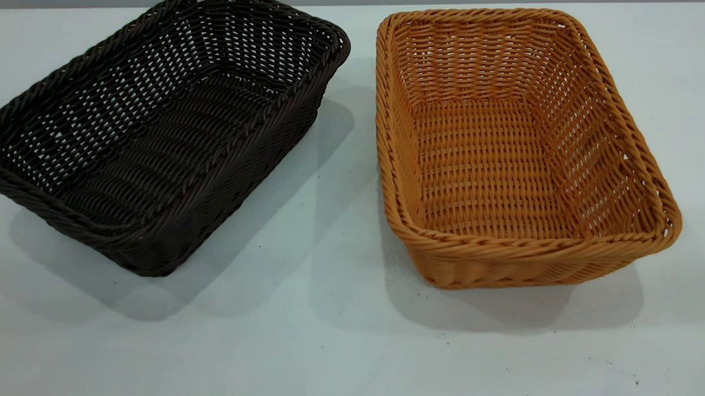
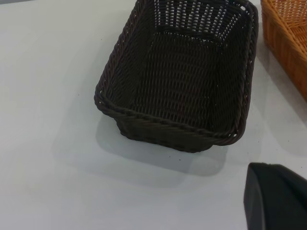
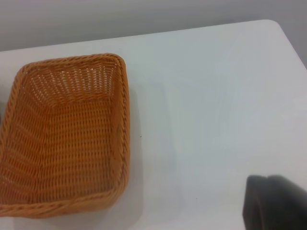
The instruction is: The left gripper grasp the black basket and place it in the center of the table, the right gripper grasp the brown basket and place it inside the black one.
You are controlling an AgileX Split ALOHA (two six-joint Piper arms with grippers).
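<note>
The black basket (image 1: 151,133) stands empty on the white table (image 1: 321,341) at the left, turned at an angle. The brown basket (image 1: 512,152) stands empty beside it at the right, a narrow gap between them. Neither gripper shows in the exterior view. In the left wrist view the black basket (image 2: 184,76) lies ahead, and a black part of the left gripper (image 2: 276,196) shows at the corner, apart from it. In the right wrist view the brown basket (image 3: 67,139) lies off to one side, and a black part of the right gripper (image 3: 276,201) shows above bare table.
The table's far edge meets a grey wall behind the baskets. A rounded table corner (image 3: 271,24) shows in the right wrist view. Bare tabletop lies in front of both baskets.
</note>
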